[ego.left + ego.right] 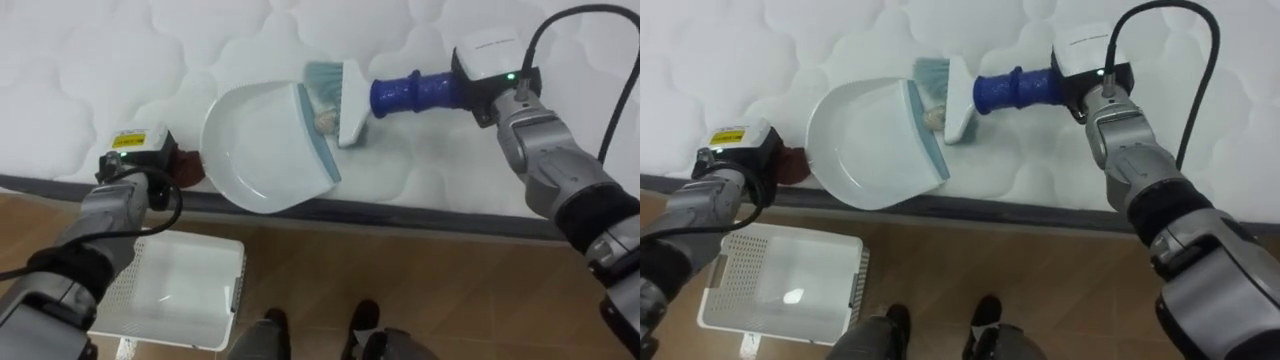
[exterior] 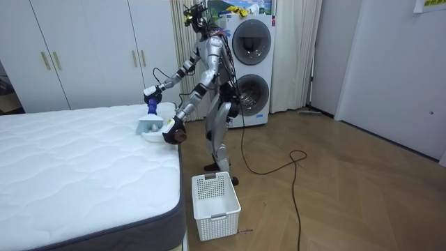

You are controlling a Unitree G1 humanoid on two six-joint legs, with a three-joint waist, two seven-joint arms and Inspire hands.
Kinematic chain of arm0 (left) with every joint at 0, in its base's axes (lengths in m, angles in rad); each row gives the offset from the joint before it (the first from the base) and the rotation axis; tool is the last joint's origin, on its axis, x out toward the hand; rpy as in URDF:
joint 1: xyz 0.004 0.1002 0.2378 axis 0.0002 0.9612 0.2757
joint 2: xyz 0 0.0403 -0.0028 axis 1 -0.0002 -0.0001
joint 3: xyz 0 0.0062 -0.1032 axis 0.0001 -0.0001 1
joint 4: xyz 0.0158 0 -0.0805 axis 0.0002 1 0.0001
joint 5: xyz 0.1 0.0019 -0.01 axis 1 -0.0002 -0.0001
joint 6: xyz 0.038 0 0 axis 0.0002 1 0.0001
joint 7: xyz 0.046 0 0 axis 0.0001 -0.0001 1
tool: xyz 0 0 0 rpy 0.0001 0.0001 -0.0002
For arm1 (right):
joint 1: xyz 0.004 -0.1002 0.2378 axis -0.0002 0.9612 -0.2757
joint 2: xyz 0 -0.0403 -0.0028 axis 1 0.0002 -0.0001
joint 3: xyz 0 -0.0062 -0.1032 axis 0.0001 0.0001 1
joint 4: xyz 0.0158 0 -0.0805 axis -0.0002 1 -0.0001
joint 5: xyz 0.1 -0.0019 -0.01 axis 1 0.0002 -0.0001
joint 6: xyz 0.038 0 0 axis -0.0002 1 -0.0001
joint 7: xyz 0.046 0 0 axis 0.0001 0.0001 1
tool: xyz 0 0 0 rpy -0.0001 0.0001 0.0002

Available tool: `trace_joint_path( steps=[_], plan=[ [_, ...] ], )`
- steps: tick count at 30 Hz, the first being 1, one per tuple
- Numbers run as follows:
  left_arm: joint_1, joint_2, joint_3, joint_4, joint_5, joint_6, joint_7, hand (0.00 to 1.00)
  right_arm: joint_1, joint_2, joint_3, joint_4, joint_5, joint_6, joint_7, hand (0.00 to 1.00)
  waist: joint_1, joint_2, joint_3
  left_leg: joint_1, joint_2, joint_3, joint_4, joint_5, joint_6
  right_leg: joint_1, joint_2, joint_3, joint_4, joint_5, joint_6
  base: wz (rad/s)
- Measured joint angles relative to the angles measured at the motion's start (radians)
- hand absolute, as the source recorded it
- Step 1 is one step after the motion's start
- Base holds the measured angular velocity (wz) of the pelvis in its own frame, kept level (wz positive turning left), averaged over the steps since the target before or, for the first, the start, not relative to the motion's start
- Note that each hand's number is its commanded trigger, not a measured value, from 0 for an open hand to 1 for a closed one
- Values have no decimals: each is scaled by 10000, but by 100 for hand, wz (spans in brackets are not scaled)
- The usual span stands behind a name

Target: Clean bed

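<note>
A white dustpan lies flat on the white quilted mattress, close to its near edge. My left hand is shut on its brown handle at the left. A brush with a blue handle, a white head and teal bristles lies against the pan's lip. My right hand is shut on the end of that handle. A small beige scrap sits at the lip beside the bristles. In the room view I stand at the bed's side, both arms reaching over it.
A white slotted basket stands on the wooden floor below my left arm, next to the bed; the basket is beside my feet. The mattress has a dark grey border. Two stacked washing machines stand behind me.
</note>
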Motion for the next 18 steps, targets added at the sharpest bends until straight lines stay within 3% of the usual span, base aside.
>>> trace_joint_path(
  steps=[9,12,18],
  plan=[
    [13,61,94,-3,433,-8,-49,100,4,166,5,-575,-138,-33,754,100,-9,-124,-42,106,3,245,-14,9,15,-1,-14,117,-33,-15,-25,-7],
    [14,142,71,-1,437,-147,-48,100,158,172,19,-974,-381,-239,886,100,-6,-254,-115,109,2,254,0,13,20,3,-15,100,-43,-17,-28,-1],
    [14,172,-9,11,436,-257,-48,100,430,178,98,-1396,-391,-619,1030,100,-27,-309,-110,124,8,167,69,15,29,186,-10,31,-197,-15,-26,3]
  ],
)
